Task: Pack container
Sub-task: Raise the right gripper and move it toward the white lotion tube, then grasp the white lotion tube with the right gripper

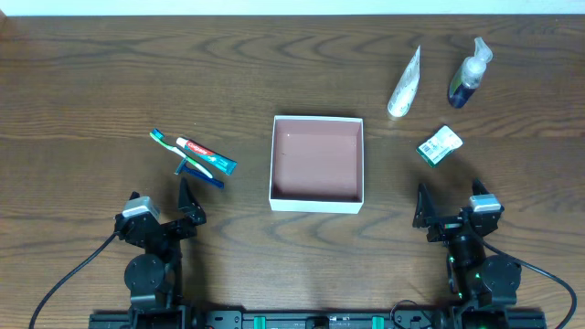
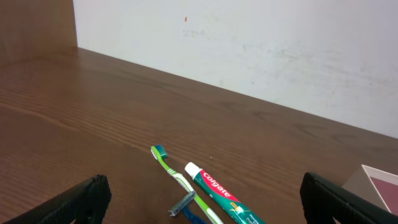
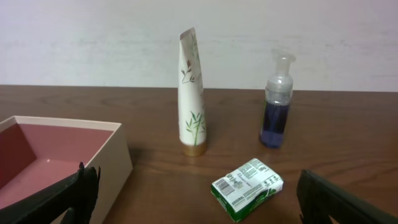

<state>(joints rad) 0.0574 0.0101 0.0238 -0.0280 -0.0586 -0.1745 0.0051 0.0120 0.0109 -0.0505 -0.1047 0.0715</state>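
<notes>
The container sits empty at the middle of the tabletop, between the two arms, likely so that either can drop things in. To its left lie a toothbrush, toothpaste and a razor, bunched just ahead of the left gripper. To its right stand a tall tube and a pump bottle, with a soap bar nearest the right gripper. Both grippers hang wide and hold nothing, so packing looks not yet begun.

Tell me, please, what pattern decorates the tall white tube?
Green bamboo leaves on the tall white tube, clearest in the right wrist view.
</notes>
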